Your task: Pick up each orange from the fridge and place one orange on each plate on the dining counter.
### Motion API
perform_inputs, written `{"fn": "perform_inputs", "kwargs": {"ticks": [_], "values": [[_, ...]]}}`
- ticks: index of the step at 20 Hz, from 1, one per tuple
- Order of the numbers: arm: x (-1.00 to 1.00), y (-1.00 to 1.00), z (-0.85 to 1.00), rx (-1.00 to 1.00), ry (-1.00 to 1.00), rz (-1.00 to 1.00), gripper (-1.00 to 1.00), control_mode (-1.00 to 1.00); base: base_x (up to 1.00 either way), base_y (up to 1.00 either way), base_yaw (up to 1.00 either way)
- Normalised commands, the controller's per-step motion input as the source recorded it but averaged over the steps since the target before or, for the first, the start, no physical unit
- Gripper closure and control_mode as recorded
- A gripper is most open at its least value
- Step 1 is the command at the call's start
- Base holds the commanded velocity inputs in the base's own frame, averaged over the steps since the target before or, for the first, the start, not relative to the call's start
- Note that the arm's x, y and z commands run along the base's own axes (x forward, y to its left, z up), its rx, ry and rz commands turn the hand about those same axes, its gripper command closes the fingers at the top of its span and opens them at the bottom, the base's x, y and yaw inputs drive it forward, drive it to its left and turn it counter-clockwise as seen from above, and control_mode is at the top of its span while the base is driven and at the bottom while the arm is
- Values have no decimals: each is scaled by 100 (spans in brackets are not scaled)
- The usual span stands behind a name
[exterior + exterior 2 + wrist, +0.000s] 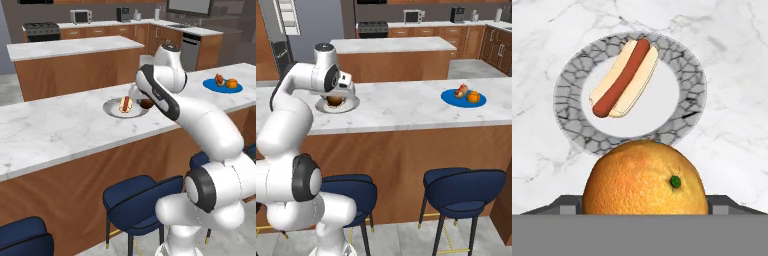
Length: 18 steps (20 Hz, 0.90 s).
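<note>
My claw (643,212) is closed around the darker orange (644,178), which sits between my fingertips, its small green stem spot turned toward the camera on my hand. In the hand view the pale grey plate (572,107) lies just past the fruit, on the marbled table (732,75), with a hot dog (624,77) lying at a slant across its white middle. The orange overlaps the plate's near rim in that view; whether it touches the plate or is held just above it, I cannot tell.

From the left base view, my claw is hidden behind my own forearm, and the brownish orange (146,104) peeks out at the right edge of the grey plate (112,107), beside the hot dog (125,104). In the right base view the same orange (333,100) sits under my wrist over the plate (352,104).

Well off to the right of my claw, further along the same table (50,130), the blue plate (220,88) carries a small reddish food item (219,79) and the bright orange (231,83) side by side, touching or nearly so. Dark blue stools (463,185) stand along the near side of the table, below my claw.
</note>
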Motion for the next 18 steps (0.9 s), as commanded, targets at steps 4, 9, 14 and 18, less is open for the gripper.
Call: {"fn": "perform_inputs", "kwargs": {"ticks": [4,9,14,18], "values": [[39,0,-17,-4,11,2,100,-100,0,0,0],[25,0,-42,0,1,0,100,-100,0,0,0],[37,2,-61,0,0,0,100,-100,0,0,0],[16,18,-7,0,0,0,100,-100,0,0,0]]}}
